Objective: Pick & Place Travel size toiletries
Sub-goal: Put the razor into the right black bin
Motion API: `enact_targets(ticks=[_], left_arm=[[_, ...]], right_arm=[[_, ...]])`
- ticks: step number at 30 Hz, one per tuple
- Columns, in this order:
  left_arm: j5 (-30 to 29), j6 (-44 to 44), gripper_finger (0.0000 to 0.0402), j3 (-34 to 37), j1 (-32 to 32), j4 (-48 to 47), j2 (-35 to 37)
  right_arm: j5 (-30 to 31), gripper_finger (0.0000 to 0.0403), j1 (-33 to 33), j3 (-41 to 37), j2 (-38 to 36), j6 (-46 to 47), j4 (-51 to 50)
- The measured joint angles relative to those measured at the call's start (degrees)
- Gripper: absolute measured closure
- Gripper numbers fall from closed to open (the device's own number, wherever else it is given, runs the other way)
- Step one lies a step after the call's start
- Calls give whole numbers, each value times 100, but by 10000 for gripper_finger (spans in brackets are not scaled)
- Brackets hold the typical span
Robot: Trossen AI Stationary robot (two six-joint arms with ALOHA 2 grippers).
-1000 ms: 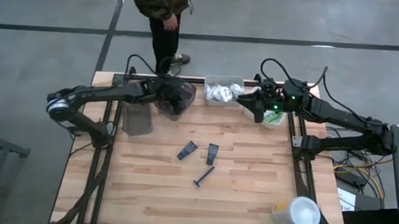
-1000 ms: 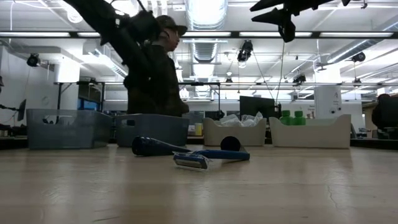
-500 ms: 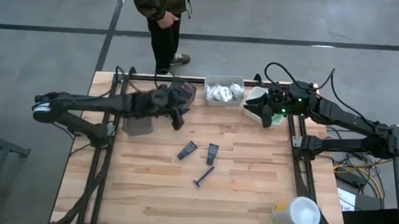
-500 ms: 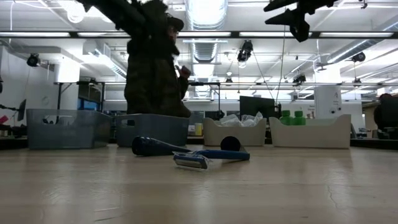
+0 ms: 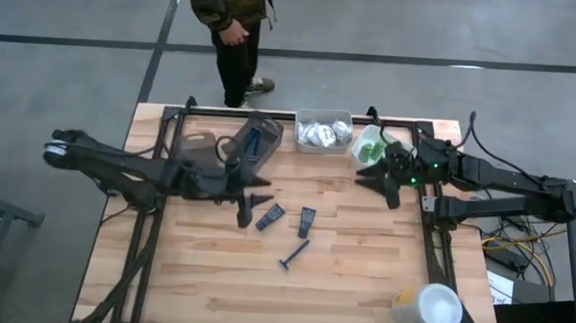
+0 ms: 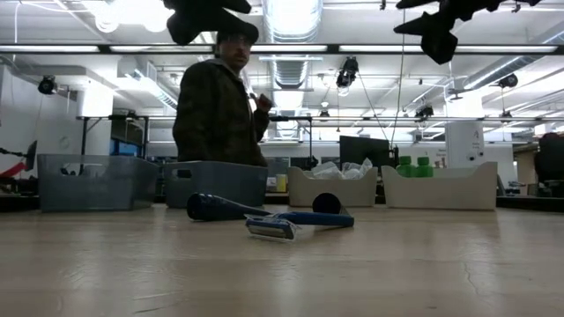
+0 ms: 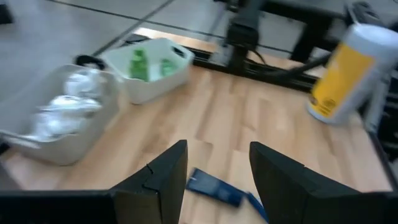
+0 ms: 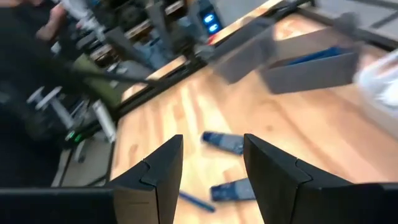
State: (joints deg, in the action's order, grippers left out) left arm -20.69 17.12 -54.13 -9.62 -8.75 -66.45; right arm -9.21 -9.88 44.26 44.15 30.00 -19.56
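Observation:
Two dark navy flat tubes (image 5: 270, 217) (image 5: 306, 221) and a blue razor (image 5: 294, 253) lie flat on the middle of the table. My left gripper (image 5: 249, 197) hovers open and empty just left of the tubes; its wrist view shows one tube (image 7: 214, 188) between the fingertips, below them. My right gripper (image 5: 387, 183) is open and empty in the air, just near of the white tray (image 5: 371, 147) that holds the green bottles. Its wrist view shows both tubes (image 8: 224, 142) (image 8: 233, 186). White packets fill a second white tray (image 5: 322, 132).
Two grey trays (image 5: 256, 140) (image 5: 199, 146) stand at the far edge, left of the white ones. A big white and yellow canister stands at the near right corner. A person (image 5: 227, 8) stands beyond the far edge. Bare wood lies near of the razor.
My left gripper has moved from over the grey tray at the far edge toward the near edge, ending beside the dark tubes. My right gripper has drifted from over the green bottle tray toward the near edge. The things on the table have stayed put.

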Motion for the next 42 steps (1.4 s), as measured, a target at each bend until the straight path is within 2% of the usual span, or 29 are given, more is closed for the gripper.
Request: enact_targets(ticks=[5, 7, 11, 17, 23, 28, 33, 38, 42], left_arm=[[87, -10, 223, 2, -440, -35, -210], [306, -97, 223, 2, -552, -75, -297], [707, -219, 223, 2, -688, -138, -562], [785, -227, 223, 2, -718, -183, -1112], [1126, -25, 223, 4, -777, -181, -1503], [1357, 352, 223, 4, -956, -183, -1473], [1358, 361, 223, 4, -1205, -192, -1370], [1346, 405, 223, 4, -1338, -199, -1367], [1331, 569, 223, 4, -1410, -201, -1364]], right_arm=[[11, 247, 791, 0, 207, -187, 3], [16, 254, 1101, 1, 314, -190, 6], [17, 269, 1674, 2, 635, -188, 8], [15, 285, 2353, 8, 1337, -265, 255], [9, 298, 2914, 8, 2356, -1148, 1676], [-6, 307, 3080, 77, 3301, -1588, 2784], [0, 291, 3043, 710, 4207, -2249, 2149], [16, 250, 3050, 1629, 5201, -3210, 1022], [25, 215, 2975, 2336, 5944, -3923, 575]])
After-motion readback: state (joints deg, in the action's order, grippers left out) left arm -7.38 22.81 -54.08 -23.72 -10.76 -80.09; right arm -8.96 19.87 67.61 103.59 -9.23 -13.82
